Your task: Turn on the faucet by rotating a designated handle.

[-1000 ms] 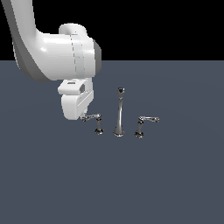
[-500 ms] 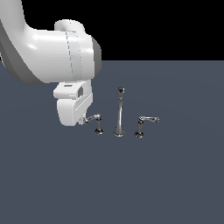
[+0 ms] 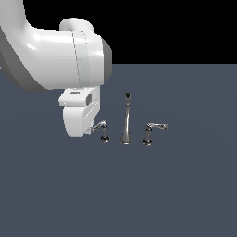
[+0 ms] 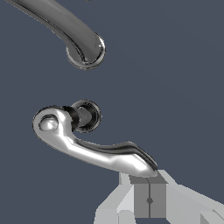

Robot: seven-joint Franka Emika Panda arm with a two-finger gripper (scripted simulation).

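At the exterior view's left, the big white robot arm [image 3: 55,55] curved down from the upper corner, and its wrist block hung low over the dark tabletop [image 3: 115,194]. The gripper [image 3: 89,131] sat at the foot of that block, mostly hidden behind it, so from this side I could not tell how the jaws stood. Just to its right was the handle [image 3: 102,130], a short chrome post with its thin lever reaching leftward to the gripper's edge. In the wrist view the handle [image 4: 92,148] filled the middle of the picture: a rounded knob over a dark ringed base, with a curved lever tapering toward the gripper [image 4: 149,199]. The lever's tip lay right at the grey gripper body; whether it touched could not be made out, but the fingers were in sight there, closed together.

Further right in the exterior view stood the faucet's tall slender spout [image 3: 126,119] on its flared base, upright and apart from the handle. Rightmost was the second handle [image 3: 151,131], its lever pointing to the exterior view's right.
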